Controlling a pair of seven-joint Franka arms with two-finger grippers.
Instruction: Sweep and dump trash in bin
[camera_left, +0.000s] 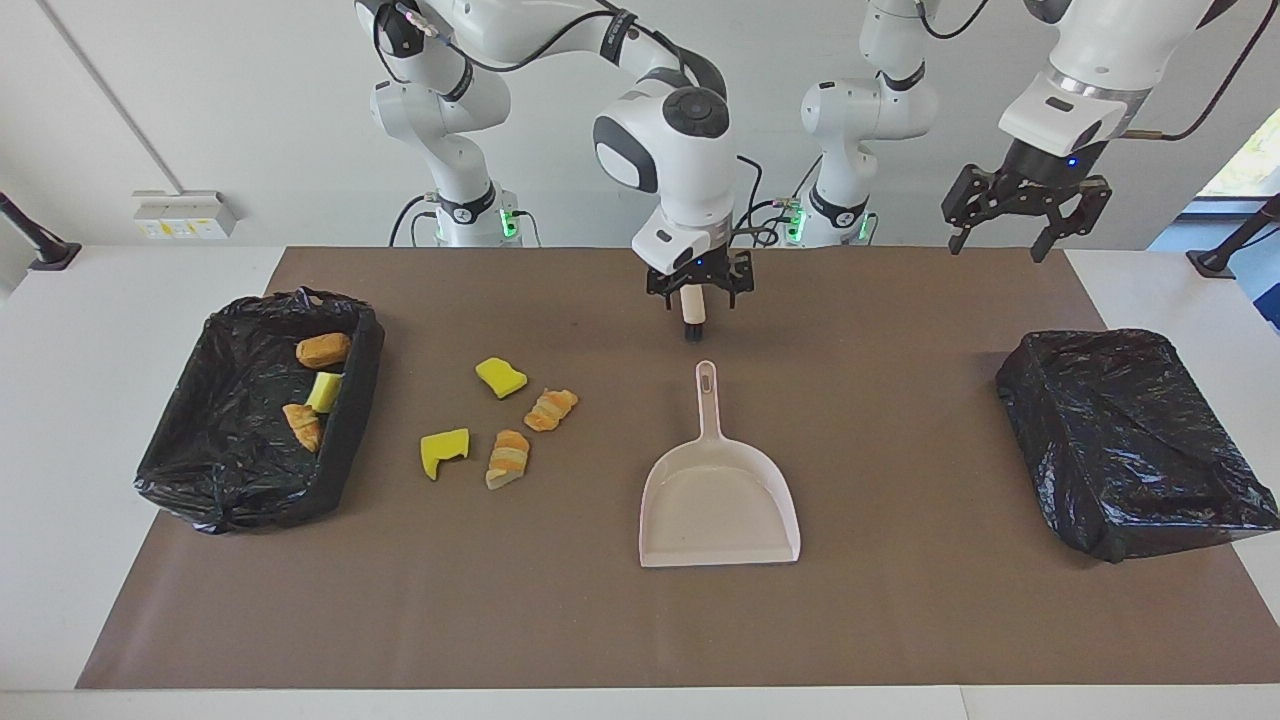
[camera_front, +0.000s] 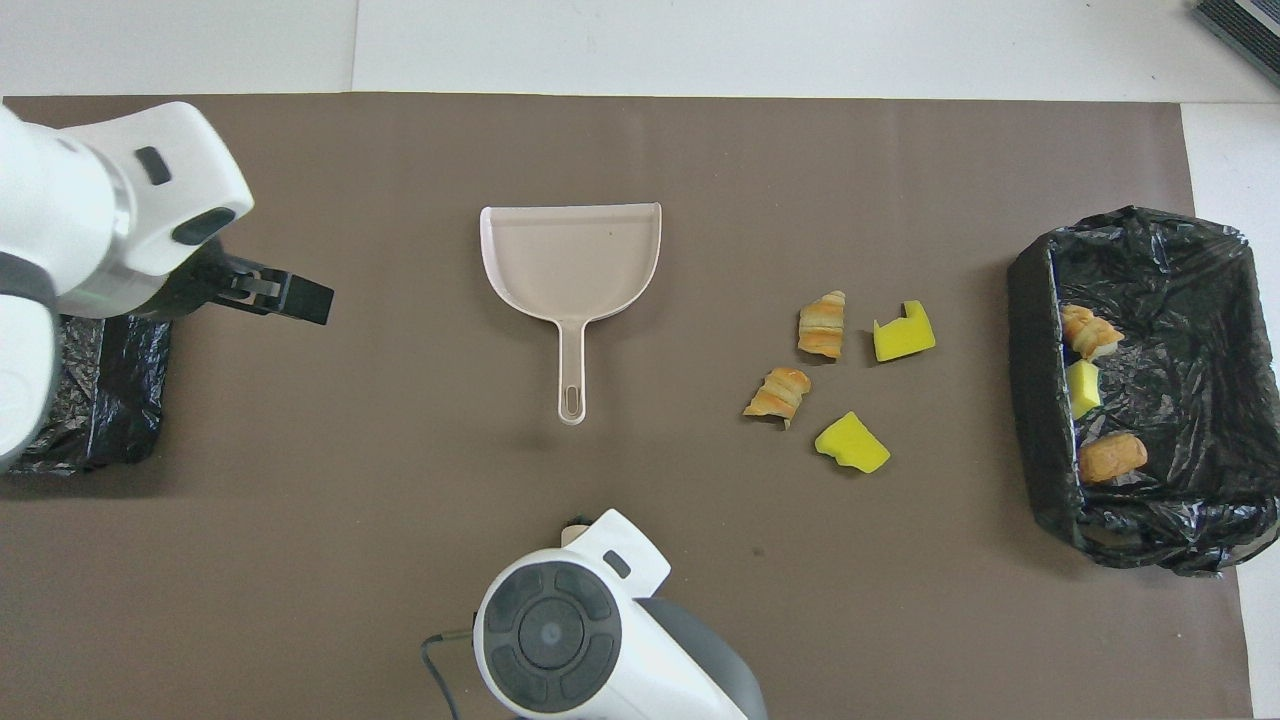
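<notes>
Three trash pieces (camera_left: 318, 388) lie in our black-lined bin (camera_left: 355, 400); four wait beside the pale pink plastic dustpan (camera_left: 718, 505). Both right gripper (camera_left: 697, 295) and left gripper (camera_left: 1020, 215) hang open, empty.

Bare mat (camera_left: 900, 420) lies between the dustpan (camera_left: 718, 505) and the covered bin (camera_left: 1135, 440).

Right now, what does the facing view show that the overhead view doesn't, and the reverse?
Only the facing view shows both grippers whole: the right gripper raised over the mat near the robots, jaws open and clear of the dustpan; the left gripper open, up in the air.

Only the overhead view shows the left arm covering part of the empty bin.

Both show four trash pieces loose on the mat and three in the other bin.
</notes>
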